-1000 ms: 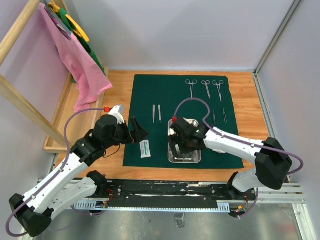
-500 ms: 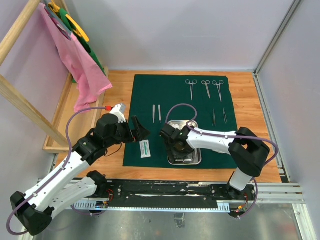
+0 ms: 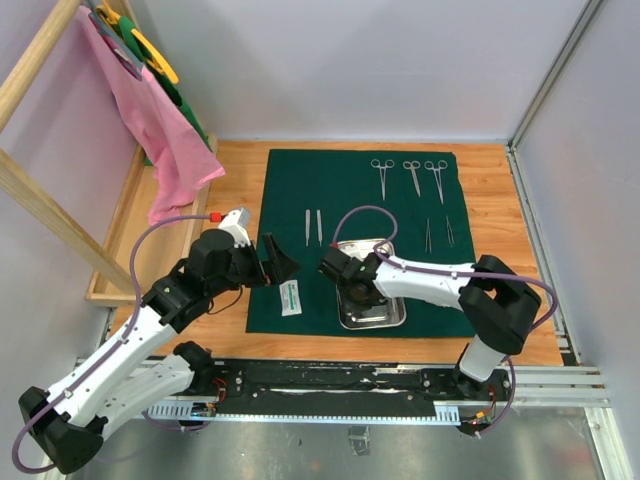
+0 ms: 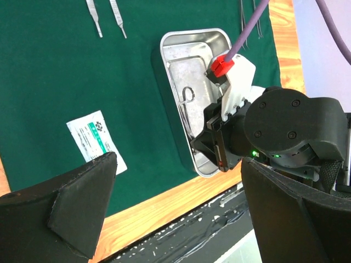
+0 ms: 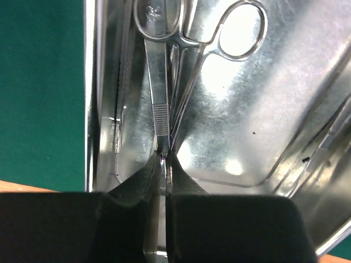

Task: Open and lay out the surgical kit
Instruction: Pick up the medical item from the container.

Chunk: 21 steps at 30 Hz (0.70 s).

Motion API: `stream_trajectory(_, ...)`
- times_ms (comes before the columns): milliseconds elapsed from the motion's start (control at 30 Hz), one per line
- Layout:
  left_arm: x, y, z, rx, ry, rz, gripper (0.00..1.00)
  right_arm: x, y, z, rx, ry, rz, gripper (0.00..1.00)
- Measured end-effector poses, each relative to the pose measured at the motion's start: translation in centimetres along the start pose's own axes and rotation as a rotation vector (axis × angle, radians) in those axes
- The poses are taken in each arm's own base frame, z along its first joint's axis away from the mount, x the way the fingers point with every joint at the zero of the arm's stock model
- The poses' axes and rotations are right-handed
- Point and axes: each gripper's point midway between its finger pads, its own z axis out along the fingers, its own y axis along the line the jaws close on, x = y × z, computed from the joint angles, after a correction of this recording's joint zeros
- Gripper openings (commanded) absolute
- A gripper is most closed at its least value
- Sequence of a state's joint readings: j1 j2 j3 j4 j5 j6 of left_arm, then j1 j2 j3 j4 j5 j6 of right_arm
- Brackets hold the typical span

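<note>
The dark green cloth (image 3: 340,200) lies spread flat on the wooden table. On its near part sits the steel tray (image 3: 392,318), also in the left wrist view (image 4: 164,55). My right gripper (image 3: 352,290) reaches down into the tray and is shut on the narrow end of a scalpel handle lying inside; the ring handles of a steel clamp (image 5: 159,104) beside it point away from my right gripper (image 5: 164,159). My left gripper (image 3: 275,262) hovers open over the cloth's left edge, holding nothing (image 4: 178,181). A white packet (image 3: 291,297) lies just below it. Two scalpel handles lie farther back.
Three clamps (image 3: 411,175) are lined up at the cloth's far edge and two slim instruments (image 3: 438,233) lie at its right. A pink cloth (image 3: 160,130) hangs from a wooden rack at the far left over a wooden side tray (image 3: 120,250). A black rail (image 3: 330,375) runs along the near edge.
My right gripper moved toward the tray's left side and went from open to shut on the scalpel handle. The tray has turned slightly. The left arm has not moved.
</note>
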<state>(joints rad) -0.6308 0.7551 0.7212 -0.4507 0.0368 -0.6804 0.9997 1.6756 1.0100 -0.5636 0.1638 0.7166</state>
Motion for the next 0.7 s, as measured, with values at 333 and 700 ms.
stream_trajectory(333, -0.1, -0.1, -0.1, 0.006, -0.004, 0.000, 0.99, -1.8, -1.2, -3.9, 0.002, -0.095, -0.031, 0.01)
stream_trajectory(700, -0.1, -0.1, -0.1, 0.006, -0.004, 0.000, 0.99, -3.6, -1.4, -7.6, -0.041, -0.190, -0.016, 0.01)
